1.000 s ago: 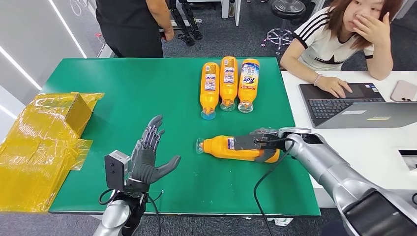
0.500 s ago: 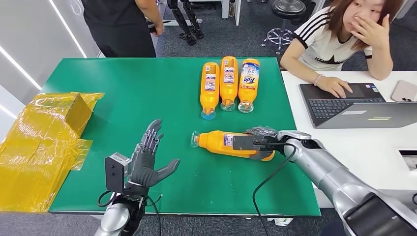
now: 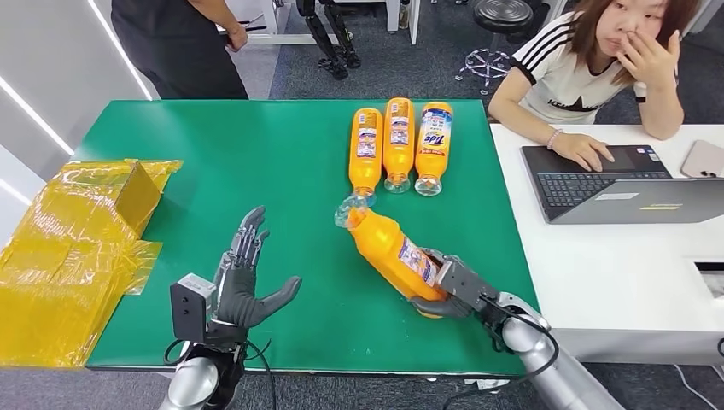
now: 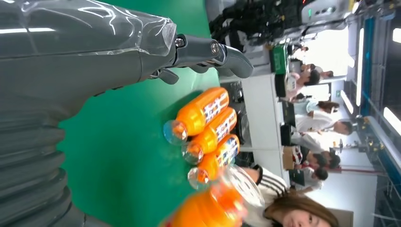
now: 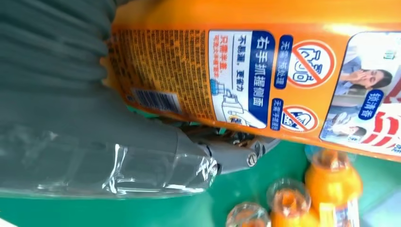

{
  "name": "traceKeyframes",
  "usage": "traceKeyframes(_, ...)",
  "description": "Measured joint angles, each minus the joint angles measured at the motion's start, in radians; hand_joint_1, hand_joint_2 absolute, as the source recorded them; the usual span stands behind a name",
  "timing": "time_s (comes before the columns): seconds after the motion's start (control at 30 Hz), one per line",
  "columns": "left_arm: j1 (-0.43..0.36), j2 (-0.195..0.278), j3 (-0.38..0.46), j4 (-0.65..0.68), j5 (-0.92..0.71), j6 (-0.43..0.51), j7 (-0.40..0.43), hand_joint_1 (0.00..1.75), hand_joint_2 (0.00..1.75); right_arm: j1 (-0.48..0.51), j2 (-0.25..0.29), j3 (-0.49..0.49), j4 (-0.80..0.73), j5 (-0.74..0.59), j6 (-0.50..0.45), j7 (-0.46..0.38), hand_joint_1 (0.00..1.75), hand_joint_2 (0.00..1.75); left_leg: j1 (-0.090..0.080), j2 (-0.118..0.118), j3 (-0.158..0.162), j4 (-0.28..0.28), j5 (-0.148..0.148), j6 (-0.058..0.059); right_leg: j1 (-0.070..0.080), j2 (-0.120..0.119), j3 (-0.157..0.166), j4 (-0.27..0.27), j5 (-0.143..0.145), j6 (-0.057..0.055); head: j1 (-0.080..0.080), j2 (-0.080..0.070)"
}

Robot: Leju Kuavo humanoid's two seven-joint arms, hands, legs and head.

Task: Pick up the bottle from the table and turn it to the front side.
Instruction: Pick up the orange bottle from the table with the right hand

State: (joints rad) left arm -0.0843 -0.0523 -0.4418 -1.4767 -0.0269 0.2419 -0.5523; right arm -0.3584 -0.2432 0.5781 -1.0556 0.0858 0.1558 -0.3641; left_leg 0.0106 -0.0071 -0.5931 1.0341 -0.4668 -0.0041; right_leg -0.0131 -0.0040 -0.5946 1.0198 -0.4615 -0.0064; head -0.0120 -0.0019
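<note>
from the head view we see the right robot hand (image 3: 448, 290) grasping the bottle (image 3: 394, 252) by its base, raised and tilted above the desk (image 3: 256, 154); left robot hand (image 3: 243, 282) released. right wrist view: back label showing; the grip sits low, so the bottle could slip while turning

Three orange bottles (image 3: 397, 145) lie side by side at the far end of the green bench (image 3: 213, 179), caps toward the near edge. There's crinkly yellow packaging (image 3: 72, 248) hanging off the bench's left edge. A white desk (image 3: 649, 248) butts up on the right with an open laptop (image 3: 615, 184) and a pink phone (image 3: 702, 157); a person in a striped white tee (image 3: 589, 68) sits there, one hand on the keyboard. Someone in black (image 3: 175, 43) stands behind the bench.
</note>
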Motion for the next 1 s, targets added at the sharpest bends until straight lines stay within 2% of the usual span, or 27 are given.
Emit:
traceKeyframes(0.17, 0.000, 0.008, 0.005, 0.000, -0.015, -0.003, -0.007, 0.00, 1.75, 0.113, 0.023, -0.121, -0.088, -0.062, -0.053, -0.064, 1.75, 1.75, 0.000, 0.000, 0.000, 0.000, 0.000, 0.000, 0.000, 0.000, 0.000, 0.000, 0.000, 0.000, 0.000, 0.000)
traceKeyframes(0.33, -0.036, 0.008, 0.005, 0.006, 0.004, -0.082, 0.022, 0.00, 1.75, 0.142, 0.067, -0.198, -0.139, -0.062, -0.095, -0.101, 1.75, 1.75, 0.000, 0.001, 0.000, 0.000, 0.001, 0.000, 0.000, 0.001, -0.001, 0.000, 0.000, 0.000, 0.000, 0.000)
traceKeyframes(0.5, -0.162, -0.019, 0.003, 0.074, 0.084, -0.243, 0.096, 0.00, 1.75, 0.078, 0.155, -0.197, -0.147, 0.004, -0.165, -0.123, 1.75, 1.75, 0.000, 0.002, -0.001, 0.000, 0.004, -0.001, 0.000, 0.002, -0.003, 0.001, 0.004, -0.002, 0.000, 0.000)
traceKeyframes(0.63, -0.275, -0.048, -0.001, 0.136, 0.145, -0.326, 0.143, 0.00, 1.75, 0.000, 0.216, -0.163, -0.135, 0.033, -0.186, -0.102, 1.75, 1.75, 0.000, 0.003, -0.001, 0.000, 0.006, -0.003, 0.000, 0.003, -0.003, 0.002, 0.005, -0.002, 0.000, 0.000)
traceKeyframes(0.77, -0.348, -0.062, -0.002, 0.180, 0.172, -0.352, 0.159, 0.00, 1.75, -0.044, 0.249, -0.137, -0.117, 0.040, -0.197, -0.096, 1.75, 1.75, 0.000, 0.003, -0.001, 0.000, 0.006, -0.002, 0.000, 0.003, -0.003, 0.002, 0.005, -0.002, 0.000, 0.000)
traceKeyframes(1.0, -0.398, -0.068, -0.003, 0.230, 0.200, -0.383, 0.177, 0.00, 1.75, -0.075, 0.271, -0.113, -0.086, 0.062, -0.207, -0.095, 1.75, 1.75, 0.000, 0.003, -0.003, 0.000, 0.006, -0.002, 0.000, 0.003, -0.005, 0.002, 0.005, -0.002, 0.000, 0.000)
